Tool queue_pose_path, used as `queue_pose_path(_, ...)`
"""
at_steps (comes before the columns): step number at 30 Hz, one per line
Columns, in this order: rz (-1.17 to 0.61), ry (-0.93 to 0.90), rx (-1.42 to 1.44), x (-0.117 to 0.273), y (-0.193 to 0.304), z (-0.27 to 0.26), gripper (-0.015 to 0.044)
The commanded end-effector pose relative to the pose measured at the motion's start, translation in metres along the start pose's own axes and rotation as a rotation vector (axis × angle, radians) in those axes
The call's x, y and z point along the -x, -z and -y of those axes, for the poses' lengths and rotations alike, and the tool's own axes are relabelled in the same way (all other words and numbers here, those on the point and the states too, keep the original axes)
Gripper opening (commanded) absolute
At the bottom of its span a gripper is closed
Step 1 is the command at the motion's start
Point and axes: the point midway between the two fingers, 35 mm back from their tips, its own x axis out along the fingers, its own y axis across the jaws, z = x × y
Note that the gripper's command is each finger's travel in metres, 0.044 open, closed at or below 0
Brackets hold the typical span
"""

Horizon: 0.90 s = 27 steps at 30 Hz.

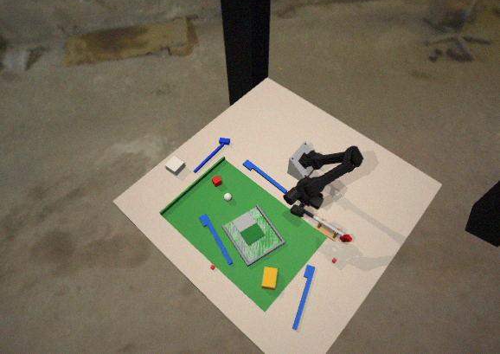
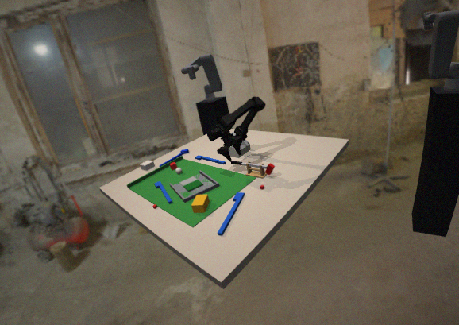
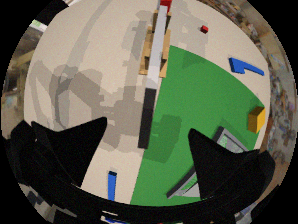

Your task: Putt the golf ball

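Wrist view shows the gripper (image 3: pixel 148 143) spread wide and holding nothing, its fingers straddling the dark grip end of the red putter (image 3: pixel 154 63), which runs straight ahead across a small wooden stand (image 1: pixel 327 230) to its red head. The golf ball (image 1: pixel 227 196) lies well off to the gripper's side on the green mat (image 1: pixel 195 203), apart from the raised green (image 1: pixel 252 234).

Closing too near the grip's tip could let the shaft pivot or slip off the stand; a skewed descent might knock it sideways. Grabbing one of the blue lookalikes would also waste the attempt.

Count: one red putter, four blue putters, one ball, one red cube, one yellow block, one white block, two tiny red markers.
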Motion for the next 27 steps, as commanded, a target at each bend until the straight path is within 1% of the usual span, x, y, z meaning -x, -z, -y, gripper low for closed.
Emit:
queue_pose_path(1,-0.001,-0.010,-0.006,-0.013,0.003,-0.002,0.0440)
queue_pose_path(7,-0.001,-0.010,-0.006,-0.021,0.006,-0.002,0.0440)
queue_pose_path(13,0.001,-0.010,-0.006,-0.040,0.011,-0.002,0.0440)
queue_pose_path(27,0.001,-0.010,-0.005,-0.055,0.015,-0.002,0.0440)
